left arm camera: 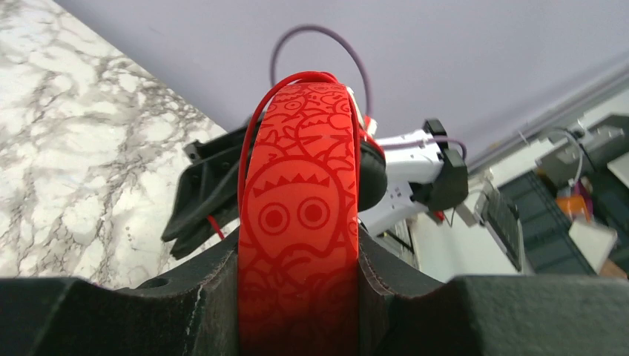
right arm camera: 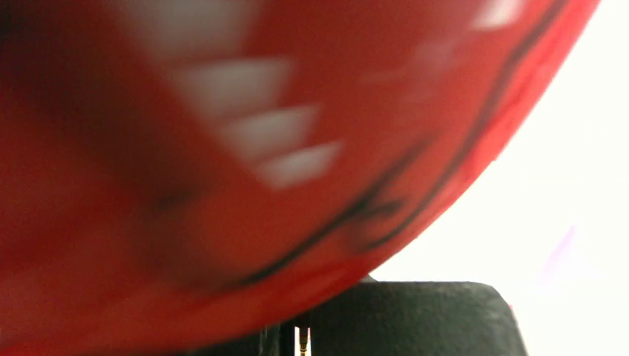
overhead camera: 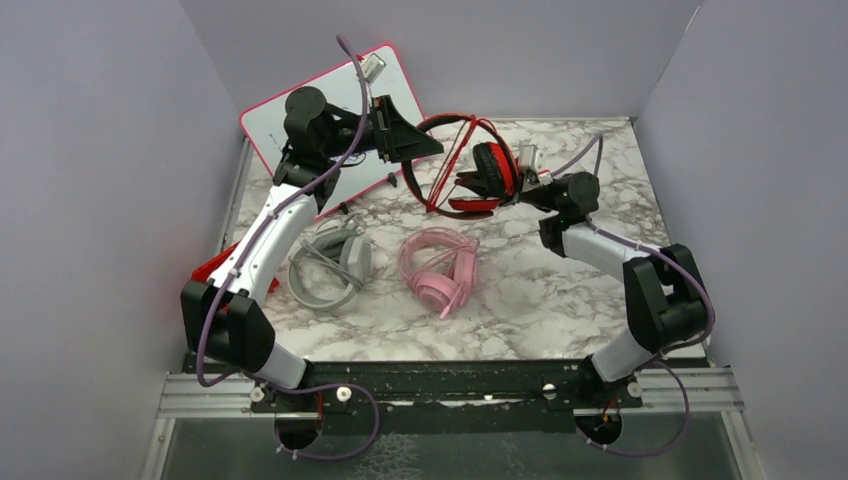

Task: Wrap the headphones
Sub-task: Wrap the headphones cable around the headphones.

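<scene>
One pair of red-and-black over-ear headphones (overhead camera: pixel 495 165) hangs raised near the marble bench's (overhead camera: pixel 560 290) far edge. The left pincer (left arm camera: pixel 299 289) grips its headband (left arm camera: pixel 297 185); the right pincer (overhead camera: pixel 515 185) is closed at a cup. Open marble lies rightward.

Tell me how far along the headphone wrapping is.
Done: unclear; grey pair and pink pair lie aside, cables gathered on them. In hand: left claw grips the headband of the red-and-black pair, right claw shut beside its ear cup, red cable looped over the band. Left: finishing that wrap.
</scene>
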Controlling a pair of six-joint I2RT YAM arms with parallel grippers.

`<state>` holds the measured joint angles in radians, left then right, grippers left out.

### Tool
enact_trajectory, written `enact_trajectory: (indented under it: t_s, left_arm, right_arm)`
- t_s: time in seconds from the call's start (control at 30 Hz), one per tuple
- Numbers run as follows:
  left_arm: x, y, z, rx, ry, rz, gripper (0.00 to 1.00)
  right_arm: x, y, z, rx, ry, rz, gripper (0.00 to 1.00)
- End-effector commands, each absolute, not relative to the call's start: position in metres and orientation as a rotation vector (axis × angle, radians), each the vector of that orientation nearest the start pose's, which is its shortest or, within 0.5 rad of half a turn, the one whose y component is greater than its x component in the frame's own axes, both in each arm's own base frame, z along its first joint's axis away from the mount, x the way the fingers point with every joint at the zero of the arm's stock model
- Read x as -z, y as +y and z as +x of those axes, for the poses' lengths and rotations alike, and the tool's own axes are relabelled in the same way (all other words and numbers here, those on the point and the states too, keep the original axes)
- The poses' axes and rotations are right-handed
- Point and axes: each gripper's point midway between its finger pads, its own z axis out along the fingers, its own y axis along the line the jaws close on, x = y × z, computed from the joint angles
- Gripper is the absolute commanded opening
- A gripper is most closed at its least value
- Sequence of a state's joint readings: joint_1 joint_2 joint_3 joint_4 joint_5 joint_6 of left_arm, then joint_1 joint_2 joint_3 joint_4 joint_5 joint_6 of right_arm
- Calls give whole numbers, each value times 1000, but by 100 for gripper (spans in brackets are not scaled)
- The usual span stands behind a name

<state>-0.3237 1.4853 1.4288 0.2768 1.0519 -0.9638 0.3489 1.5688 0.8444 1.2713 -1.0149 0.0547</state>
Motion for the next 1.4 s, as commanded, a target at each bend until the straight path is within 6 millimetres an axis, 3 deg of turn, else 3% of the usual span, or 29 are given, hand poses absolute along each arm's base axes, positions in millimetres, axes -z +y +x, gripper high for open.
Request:
enact_trajectory:
  t_s: [0.0,0.17,0.43,0.7,0.83,0.93,1.23,1.37]
  left_arm:
    - [-456,-285,279,1685,1451,836,0]
    - [-462,-282,260,1620,1330,1048,0]
    - [-432,-274,238,1478,1137,1295,0]
    - [-424,-277,256,1267,948,1357,0]
    - [-432,-285,280,993,832,1308,0]
    - [-419,-300,299,811,901,1350,0]
    - [-403,-301,310,488,839,1383,0]
    - [-393,-310,304,296,814,1408,0]
  right_arm:
    - [-317,284,323,-1018,776,-1161,1]
    - [-314,277,331,-1165,795,-1267,1]
    - [-333,269,331,-1178,866,-1383,1]
    - [-376,268,343,-1080,890,-1418,1]
    - [-388,265,350,-972,920,-1386,1]
    - [-394,263,353,-952,964,-1366,2]
    - [-400,262,352,-880,1049,-1319,4]
    - [-400,258,366,-809,1135,-1244,9]
